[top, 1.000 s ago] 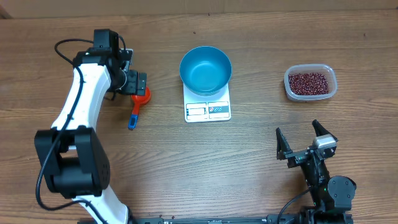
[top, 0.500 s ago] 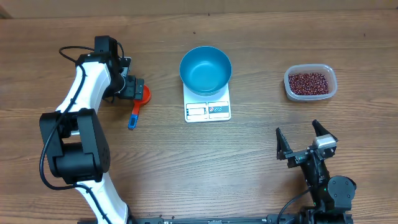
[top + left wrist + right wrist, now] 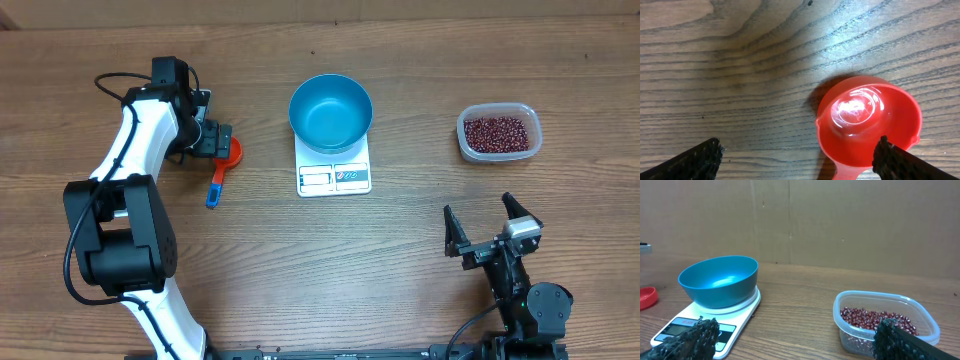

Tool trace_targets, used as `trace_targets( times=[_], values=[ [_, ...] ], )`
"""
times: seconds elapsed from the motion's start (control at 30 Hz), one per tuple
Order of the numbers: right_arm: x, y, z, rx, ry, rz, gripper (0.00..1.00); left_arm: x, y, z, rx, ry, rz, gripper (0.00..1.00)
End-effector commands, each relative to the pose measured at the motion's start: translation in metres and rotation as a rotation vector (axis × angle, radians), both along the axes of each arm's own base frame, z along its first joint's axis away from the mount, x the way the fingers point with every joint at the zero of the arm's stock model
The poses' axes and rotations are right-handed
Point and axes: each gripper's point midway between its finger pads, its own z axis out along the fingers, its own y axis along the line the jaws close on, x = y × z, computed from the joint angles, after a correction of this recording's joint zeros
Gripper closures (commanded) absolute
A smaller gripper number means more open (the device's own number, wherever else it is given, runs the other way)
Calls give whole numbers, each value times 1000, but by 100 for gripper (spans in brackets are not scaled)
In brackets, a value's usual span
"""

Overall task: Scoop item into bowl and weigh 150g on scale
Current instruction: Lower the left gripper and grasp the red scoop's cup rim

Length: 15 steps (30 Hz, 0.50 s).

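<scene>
- Beans [image 3: 875, 320] lie in a clear tub [image 3: 880, 296] on the counter [image 3: 400, 270], ahead of the right end effector [image 3: 483, 225] and slightly to its right; its fingers stand wide apart, gripping nothing.
- Farther ahead, off to its left, the blue bowl [image 3: 330, 110] sits on the white scale [image 3: 335, 178].
- Left end effector [image 3: 795, 157], well apart from these, hangs over the counter with its fingers spread wide; a red scoop [image 3: 867, 120] lies below, close to one fingertip.
</scene>
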Motion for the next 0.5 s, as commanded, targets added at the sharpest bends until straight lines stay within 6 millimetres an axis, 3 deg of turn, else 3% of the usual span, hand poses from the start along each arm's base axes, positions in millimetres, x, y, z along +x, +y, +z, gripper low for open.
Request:
trace_targets(
  times=[0.0,0.47],
  values=[
    [0,-2,-1,-1,-7,-7,0,-5,2,-10,11,26,-14,1],
    [0,-2,-1,-1,-7,-7,0,-8,1,-28,8,68,-13,0]
  ],
)
